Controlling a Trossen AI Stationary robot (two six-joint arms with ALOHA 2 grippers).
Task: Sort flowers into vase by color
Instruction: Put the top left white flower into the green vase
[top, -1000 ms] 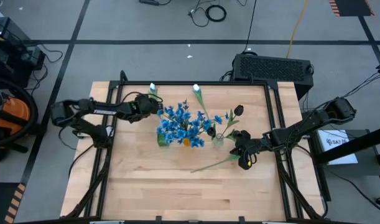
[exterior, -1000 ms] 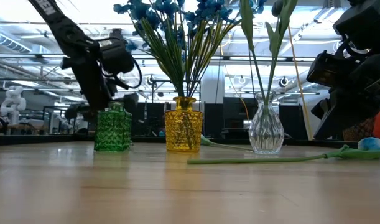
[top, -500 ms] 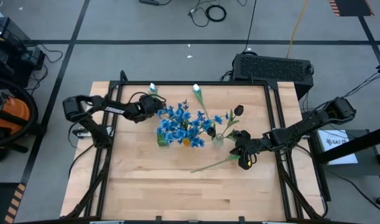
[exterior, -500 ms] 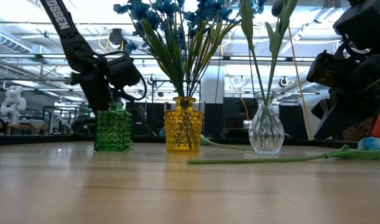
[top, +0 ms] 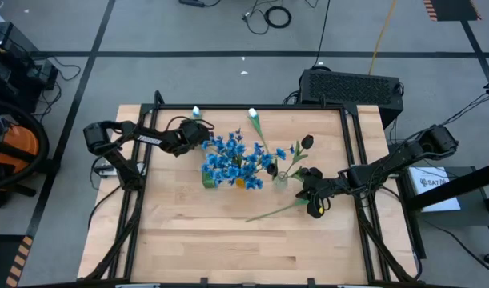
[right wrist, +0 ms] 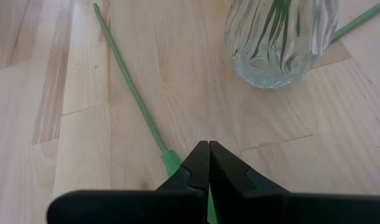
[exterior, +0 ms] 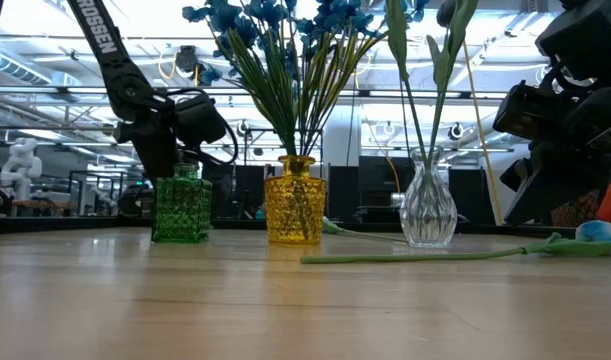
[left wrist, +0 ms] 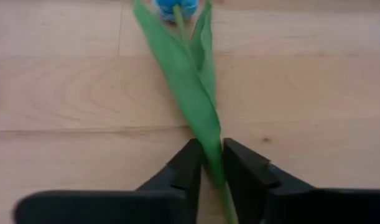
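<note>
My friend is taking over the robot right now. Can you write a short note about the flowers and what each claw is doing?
Left gripper: shut on a leafy flower stem, behind the green vase.
Right gripper: shut and empty above a stem lying on the table, beside the clear vase.
Done: blue flowers in the yellow vase; thin stems in the clear vase.
Left: place the loose flowers; the green vase seems empty.
</note>
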